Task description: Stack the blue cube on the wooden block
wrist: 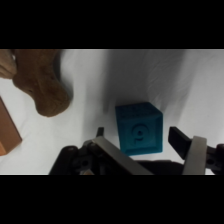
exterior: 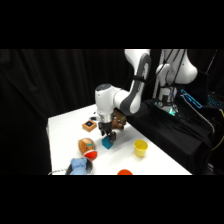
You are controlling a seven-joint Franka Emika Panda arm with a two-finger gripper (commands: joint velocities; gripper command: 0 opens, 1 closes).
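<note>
Low in the centre of the side frame, the gripper (exterior: 108,134) hangs right over the blue cube (exterior: 107,143) on the white table (exterior: 65,125). The wooden block (exterior: 90,125), dark square on top, sits up and to the left of it, near but apart. A yellow cup (exterior: 141,147) stands at right; a brown-and-orange ball (exterior: 87,146) and a blue plush (exterior: 79,165) lie at lower left.

At the bottom of the wrist frame, the cube (wrist: 139,127) sits between the two fingers (wrist: 186,141), which are spread with a gap showing on each side: the claw is released, grasping nothing. A brown lump (wrist: 42,82) fills the upper left, and a tan edge (wrist: 9,131) shows at far left.

Done well, the grasp would come straight down with the cube centred, the fingers closing square on opposite faces, so it lifts level and can be set flat on the block.

One mark is readable: a raised figure on the cube's near face, seemingly a 6 or 9; which, I cannot tell. No brand shows.
</note>
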